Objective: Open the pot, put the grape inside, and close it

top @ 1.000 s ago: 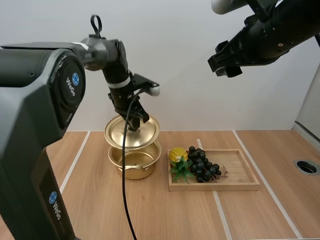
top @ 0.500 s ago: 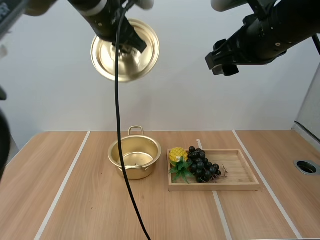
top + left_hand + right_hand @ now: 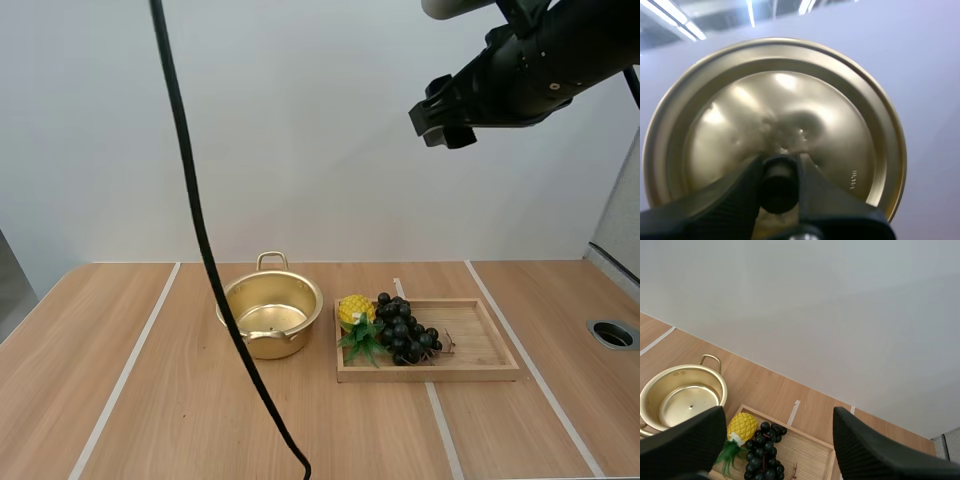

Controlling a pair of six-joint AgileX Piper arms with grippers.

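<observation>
The gold pot (image 3: 270, 315) stands open on the table, left of the wooden tray (image 3: 480, 345). A bunch of dark grapes (image 3: 405, 335) lies on the tray's left half. In the left wrist view the gold lid (image 3: 790, 115) is held up against the wall, and my left gripper (image 3: 780, 172) is shut on its black knob (image 3: 780, 185). My right gripper (image 3: 443, 112) hangs high above the tray. Its fingers (image 3: 685, 440) stand wide apart with nothing between them, and below them lie the pot (image 3: 682, 397) and the grapes (image 3: 762, 457).
A small yellow toy pineapple (image 3: 355, 315) with green leaves lies on the tray beside the grapes. The tray's right half is bare wood. White lines run across the table, and a round hole (image 3: 612, 334) sits near its right edge.
My left arm has carried the lid straight up off the pot and out of the high view's top. The right arm has barely moved.
</observation>
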